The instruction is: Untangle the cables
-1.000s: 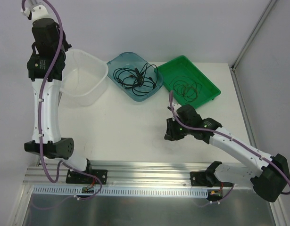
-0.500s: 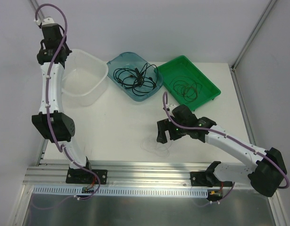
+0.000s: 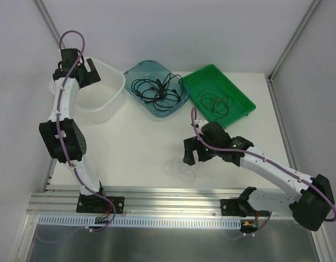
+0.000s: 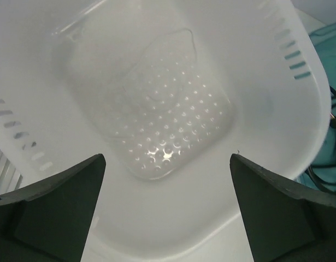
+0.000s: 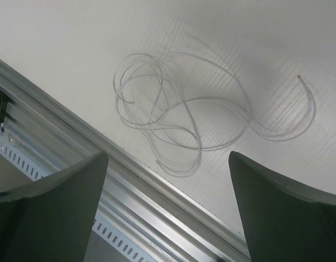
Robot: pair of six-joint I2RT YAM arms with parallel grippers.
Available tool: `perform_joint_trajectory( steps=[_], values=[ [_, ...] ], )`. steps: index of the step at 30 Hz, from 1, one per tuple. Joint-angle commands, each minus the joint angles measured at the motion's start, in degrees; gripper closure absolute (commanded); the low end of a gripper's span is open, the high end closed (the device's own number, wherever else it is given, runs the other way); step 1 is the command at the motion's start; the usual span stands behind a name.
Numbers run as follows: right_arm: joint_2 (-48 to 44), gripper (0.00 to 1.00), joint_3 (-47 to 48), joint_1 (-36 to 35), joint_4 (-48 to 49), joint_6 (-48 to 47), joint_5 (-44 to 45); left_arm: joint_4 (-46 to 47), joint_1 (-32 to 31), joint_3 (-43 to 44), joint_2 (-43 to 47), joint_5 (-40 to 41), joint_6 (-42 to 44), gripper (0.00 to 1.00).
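Note:
A tangle of black cables [image 3: 157, 87] lies in the blue tray [image 3: 139, 70]. Thinner dark cables [image 3: 216, 102] lie coiled in the green tray [image 3: 245, 103]. A thin clear cable [image 5: 173, 120] lies in loose loops on the table near the front edge [image 3: 178, 166]. My right gripper [image 3: 194, 157] hovers just above it, open [image 5: 168, 155], touching nothing. My left gripper [image 3: 80, 73] is open [image 4: 168, 158] over the white perforated basket [image 4: 277, 98]. A faint clear strand [image 4: 185, 34] seems to lie on the basket's bottom.
The white basket [image 3: 110, 103] stands at the back left, next to the blue tray. An aluminium rail [image 5: 157, 218] runs along the table's front edge, close to the clear cable. White walls close the back and the sides.
My left arm has swung down from high up to the basket and its jaws have opened. The right jaws opened, and the clear cable now lies on the table.

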State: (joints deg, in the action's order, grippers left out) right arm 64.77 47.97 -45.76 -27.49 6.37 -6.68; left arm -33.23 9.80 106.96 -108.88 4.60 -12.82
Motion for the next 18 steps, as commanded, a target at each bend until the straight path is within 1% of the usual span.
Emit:
perform_joint_trajectory(
  steps=[1,2,3,4,6,7,10,11,12,13,14,15,17,18],
  values=[
    [-2.4,0.03,0.7,-0.4,-1.2,-0.4,2.5,1.4,-0.9,-4.0,9.7,-4.1,-1.4,0.01],
    [-2.7,0.03,0.7,-0.4,-1.8,-0.4,3.5,1.5,-1.4,-5.6,13.0,-4.2,-1.7,0.01],
    [-3.0,0.03,0.5,-0.3,-2.0,-0.1,4.1,1.5,-2.1,-9.1,14.6,-4.5,-1.9,0.01],
    [-3.7,0.03,0.5,-0.3,-2.3,0.1,4.8,1.5,-3.8,-11.0,16.4,-6.3,-2.0,0.01],
    [-4.1,0.02,0.1,-0.3,-3.4,0.4,6.2,1.5,-5.9,-15.3,21.8,-7.1,-2.8,0.01],
    [-4.7,0.02,-0.1,-0.3,-3.7,0.7,8.1,1.4,-9.5,-19.8,25.5,-7.5,-2.8,0.01],
    [-6.1,0.02,-1.2,-0.3,-4.2,1.4,9.7,1.4,-16.5,-28.9,31.8,-7.2,-3.8,0.01],
    [-6.4,0.02,-1.6,-0.3,-4.4,1.8,10.4,1.4,-21.4,-31.1,33.1,-7.0,-4.7,0.01],
    [-6.8,0.02,-1.7,-0.3,-4.7,2.0,10.8,1.5,-23.6,-35.5,34.3,-7.0,-6.0,0.01],
    [-7.2,0.02,-2.4,-0.3,-4.9,2.2,11.2,1.5,-25.7,-37.5,36.5,-7.4,-8.5,0.01],
    [-8.2,0.02,-2.9,-0.3,-5.0,2.9,11.9,1.5,-30.5,-39.4,37.3,-7.1,-10.1,0.01],
    [-8.8,0.02,-3.3,-0.3,-5.1,3.2,12.3,1.7,-32.7,-42.6,37.9,-6.7,-11.9,0.01],
    [-9.8,0.02,-4.7,-0.3,-5.2,4.1,12.9,1.7,-38.2,-44.7,38.6,-5.7,-15.6,0.02],
    [-11.1,0.02,-5.2,-0.3,-5.3,4.5,13.2,1.9,-43.1,-45.9,38.4,-5.0,-17.0,0.03]
  ],
)
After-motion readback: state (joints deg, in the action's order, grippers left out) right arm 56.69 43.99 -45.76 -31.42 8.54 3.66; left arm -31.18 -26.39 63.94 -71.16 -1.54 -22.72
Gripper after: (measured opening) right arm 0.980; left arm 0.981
